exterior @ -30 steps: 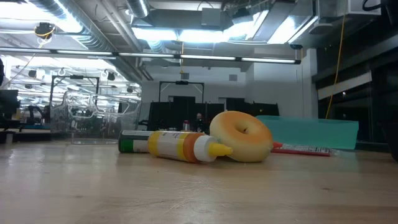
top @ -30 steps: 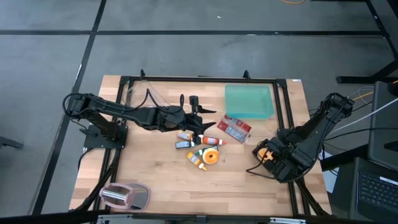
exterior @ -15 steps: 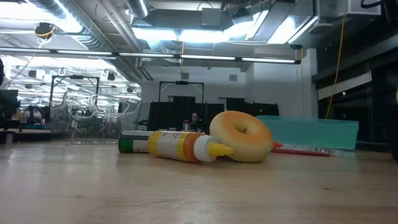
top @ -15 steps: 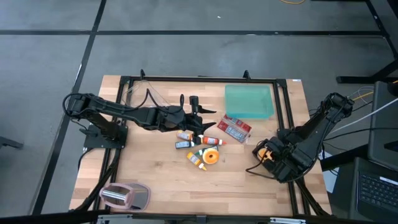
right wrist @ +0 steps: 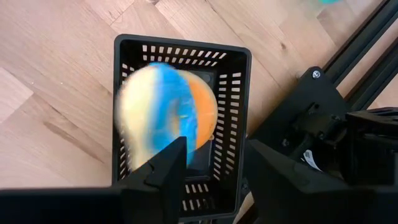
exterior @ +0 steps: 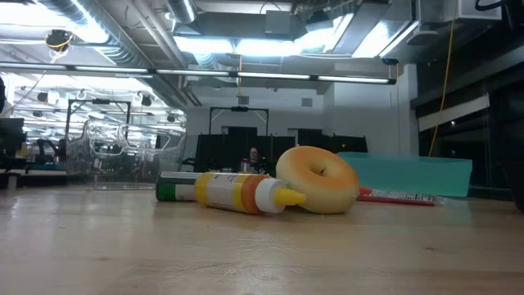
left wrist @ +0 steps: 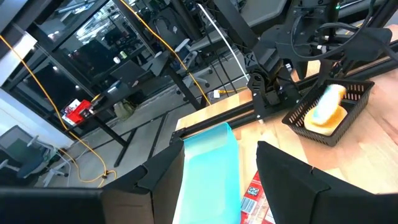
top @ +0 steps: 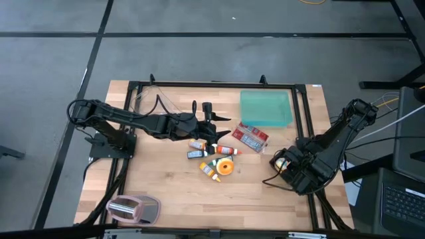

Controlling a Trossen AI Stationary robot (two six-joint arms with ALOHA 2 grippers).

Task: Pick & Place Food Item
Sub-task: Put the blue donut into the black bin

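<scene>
Biggest thing first: the light wooden desk [top: 166,192] with the black rail frame around it. On its far side sits a flat teal plastic tray [top: 266,107], and at the near left corner there's a silver toaster [top: 131,208].

The right arm is folded up at the desk's right edge, with the right pincer [right wrist: 210,163] hanging directly over a small black slotted plastic basket [right wrist: 231,93]. Its fingers are parted with nothing between them, and a blurry yellow, blue and orange round food item [right wrist: 165,112] is in or dropping into that basket. The blur makes me think it's mid-fall, so I can't say it has settled. The left wrist view shows the same basket from across the desk with the colourful piece in it.

The left arm reaches in from the left side, its left pincer [top: 211,117] over the middle of the desk, fingers spread wide and holding nothing.

Smaller stuff remaining in the middle: a red and white flat snack packet [top: 250,137], an orange ring doughnut [top: 225,166], a yellow squeeze bottle with an orange band [exterior: 237,192], and a few other little condiment bottles [top: 199,147] clustered just beside them.

So I'd say one item is basically placed, and the central pile looks untouched. Plenty left if those are meant to go too.
</scene>
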